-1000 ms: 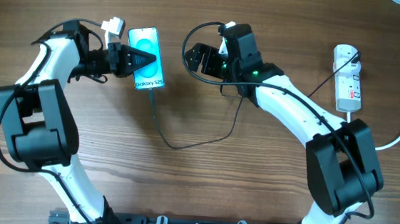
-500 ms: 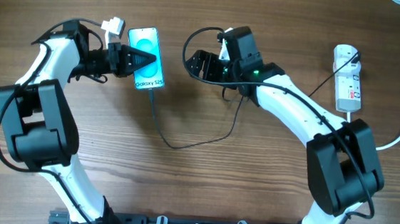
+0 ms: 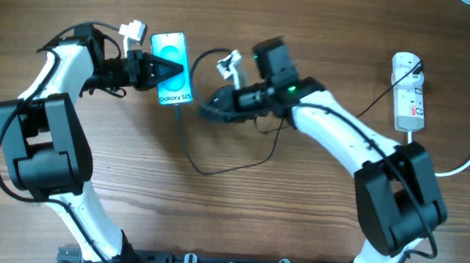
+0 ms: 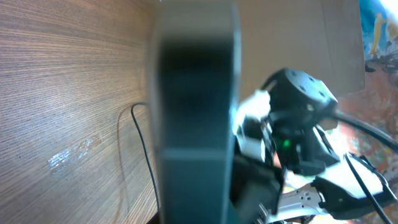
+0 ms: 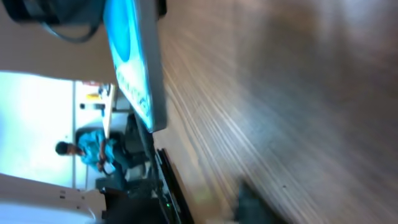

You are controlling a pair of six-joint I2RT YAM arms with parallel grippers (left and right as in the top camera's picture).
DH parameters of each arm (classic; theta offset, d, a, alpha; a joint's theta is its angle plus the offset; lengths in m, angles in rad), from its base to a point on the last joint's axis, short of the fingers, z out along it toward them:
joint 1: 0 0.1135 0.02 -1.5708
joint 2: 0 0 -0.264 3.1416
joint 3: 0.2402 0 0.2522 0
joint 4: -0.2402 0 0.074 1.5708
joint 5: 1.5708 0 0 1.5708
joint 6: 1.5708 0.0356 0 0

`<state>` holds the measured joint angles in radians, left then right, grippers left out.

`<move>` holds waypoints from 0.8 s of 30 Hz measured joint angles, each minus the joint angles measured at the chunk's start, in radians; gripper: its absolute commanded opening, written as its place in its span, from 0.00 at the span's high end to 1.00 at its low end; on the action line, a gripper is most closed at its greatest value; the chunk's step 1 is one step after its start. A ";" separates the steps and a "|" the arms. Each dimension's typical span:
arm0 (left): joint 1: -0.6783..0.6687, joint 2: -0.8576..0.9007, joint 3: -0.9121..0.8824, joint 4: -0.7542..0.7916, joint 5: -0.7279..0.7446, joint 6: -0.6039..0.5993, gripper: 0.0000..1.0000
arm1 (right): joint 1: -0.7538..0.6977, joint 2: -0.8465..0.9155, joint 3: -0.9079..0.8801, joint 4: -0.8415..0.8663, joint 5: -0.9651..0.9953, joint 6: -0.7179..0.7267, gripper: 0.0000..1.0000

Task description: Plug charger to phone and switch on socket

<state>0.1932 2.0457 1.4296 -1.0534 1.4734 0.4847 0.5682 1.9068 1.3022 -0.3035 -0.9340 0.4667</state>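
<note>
Our right hand (image 3: 208, 110) has swung toward the phone (image 3: 177, 93).
The left hand (image 3: 162, 69) clenches it; whether the right grasps the charger (image 3: 215, 169), we cannot tell.

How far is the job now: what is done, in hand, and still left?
Seemingly done: the charger reaches the phone's lower edge; seating unclear. In hand: left tool grips the phone, right tool hovers nearby. Left: the socket, no tool near it.
</note>
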 measured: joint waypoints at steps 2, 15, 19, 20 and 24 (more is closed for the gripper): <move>0.000 0.000 0.000 0.000 0.000 0.000 0.96 | 0.039 0.000 0.000 0.001 0.021 -0.003 0.34; 0.000 0.000 0.000 0.000 -0.002 0.000 0.96 | 0.163 0.000 0.000 0.103 0.206 0.026 0.67; 0.000 0.000 0.000 0.000 -0.003 0.000 0.96 | 0.161 0.000 0.000 0.123 0.256 0.047 0.73; 0.000 0.000 0.000 0.000 -0.003 0.000 0.96 | 0.161 0.000 0.000 0.129 0.259 0.053 0.74; 0.000 0.000 0.000 0.004 -0.007 0.000 0.96 | 0.163 0.000 0.000 0.133 0.262 0.059 0.83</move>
<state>0.1932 2.0457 1.4296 -1.0496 1.4662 0.4850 0.7307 1.9068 1.3022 -0.1703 -0.6724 0.5255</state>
